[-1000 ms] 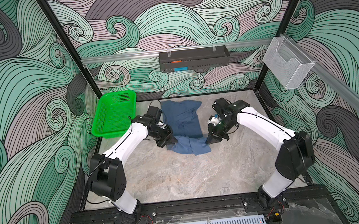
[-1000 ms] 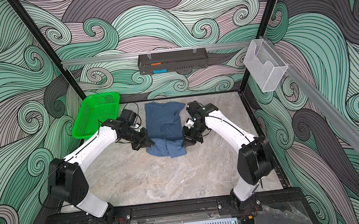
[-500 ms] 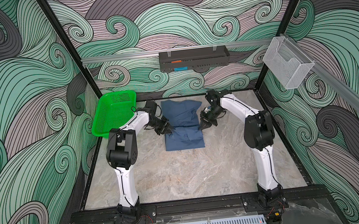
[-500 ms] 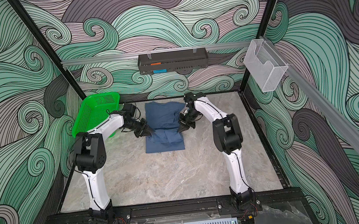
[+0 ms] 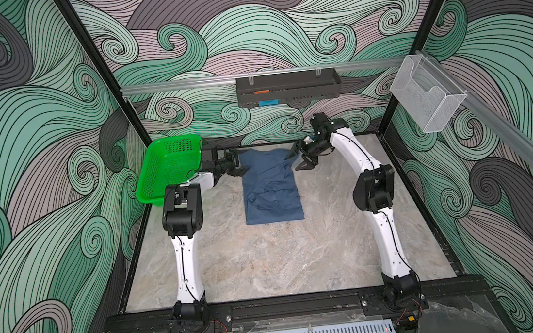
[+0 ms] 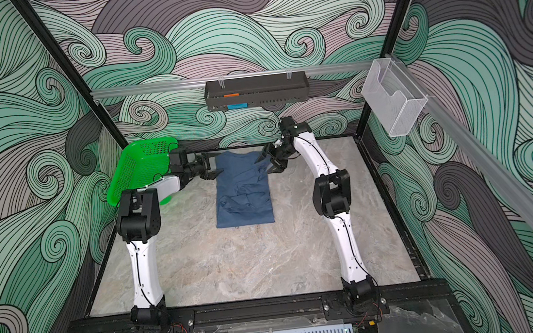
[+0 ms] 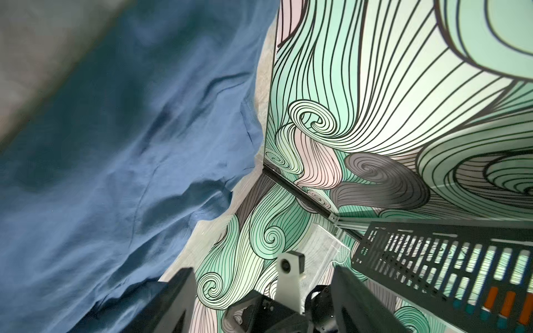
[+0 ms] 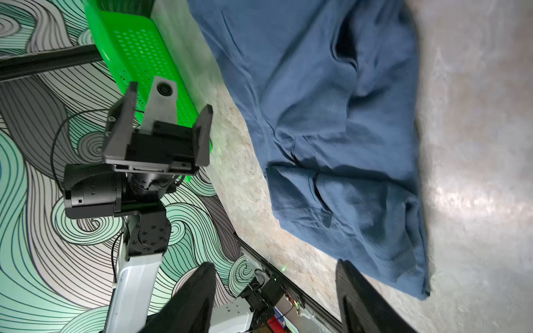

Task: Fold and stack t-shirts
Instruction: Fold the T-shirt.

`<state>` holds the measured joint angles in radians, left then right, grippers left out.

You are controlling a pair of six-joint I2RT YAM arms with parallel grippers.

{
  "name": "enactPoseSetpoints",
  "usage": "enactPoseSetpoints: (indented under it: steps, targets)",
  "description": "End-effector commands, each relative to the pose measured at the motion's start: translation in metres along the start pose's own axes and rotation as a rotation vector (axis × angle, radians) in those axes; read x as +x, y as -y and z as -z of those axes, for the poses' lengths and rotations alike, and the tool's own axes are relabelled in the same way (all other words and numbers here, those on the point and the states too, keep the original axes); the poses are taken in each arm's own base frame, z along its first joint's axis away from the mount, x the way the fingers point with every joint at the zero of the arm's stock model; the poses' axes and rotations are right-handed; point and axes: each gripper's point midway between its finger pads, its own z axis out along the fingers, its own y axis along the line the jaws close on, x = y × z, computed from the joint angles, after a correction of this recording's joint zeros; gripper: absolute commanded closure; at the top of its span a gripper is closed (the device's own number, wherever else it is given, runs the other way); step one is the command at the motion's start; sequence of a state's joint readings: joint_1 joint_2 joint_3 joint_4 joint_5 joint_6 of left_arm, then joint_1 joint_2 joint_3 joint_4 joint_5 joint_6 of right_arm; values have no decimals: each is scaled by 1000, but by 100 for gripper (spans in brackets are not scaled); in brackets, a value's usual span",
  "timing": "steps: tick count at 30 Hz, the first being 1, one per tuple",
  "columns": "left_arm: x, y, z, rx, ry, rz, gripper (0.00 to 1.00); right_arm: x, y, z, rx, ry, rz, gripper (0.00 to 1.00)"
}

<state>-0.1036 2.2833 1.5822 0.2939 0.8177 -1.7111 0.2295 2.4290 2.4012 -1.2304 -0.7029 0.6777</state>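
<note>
A slate-blue t-shirt (image 5: 271, 187) lies on a marble-patterned table (image 5: 269, 259) inside a booth with swirling green, grey and pink walls. In both top views the t-shirt (image 6: 242, 190) sits at the far middle of the table. It is folded into a long, narrow strip that runs from the back wall toward the robot, with rumpled creases around its middle and a straight near edge. Two white and black arms reach in from the near edge, one on each side of the far end of the cloth. The left gripper (image 5: 239, 162) is just beside the shirt's far left corner. Its jaws are spread wide and hold nothing, as the right wrist view shows plainly (image 8: 170, 98). The right gripper (image 5: 298, 157) hovers at the far right corner of the shirt, tilted downward. Its jaws are also apart, and there is nothing gripped between them in its own wrist view (image 8: 275, 263). A bright green basket (image 5: 156, 173) stands tipped up in the far left corner, just behind the left arm and apart from the shirt. A black tray (image 5: 287, 88) hangs on the back wall, and a clear holder (image 5: 428, 101) is fixed to the right-hand rail.
</note>
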Motion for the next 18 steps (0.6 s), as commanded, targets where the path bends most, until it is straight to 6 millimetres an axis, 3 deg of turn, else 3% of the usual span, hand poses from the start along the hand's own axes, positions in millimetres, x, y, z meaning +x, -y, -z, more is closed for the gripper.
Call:
enactPoseSetpoints:
  steps: [1,4,8,12,18]
  targets:
    - [42,8,13,-36,-74,-30,23,38,21,-6,97,-61,3,32]
    - [73,-26,32,-265,-95,-149,23,62,44,-19,150,-116,-14,34]
    - [95,-61,38,-347,-128,-176,23,73,70,-33,193,-136,-61,38]
    - [99,-86,43,-369,-137,-138,23,65,80,-50,208,-145,-86,41]
    - [102,-93,45,-375,-149,-131,22,43,90,-66,240,-133,-96,43]
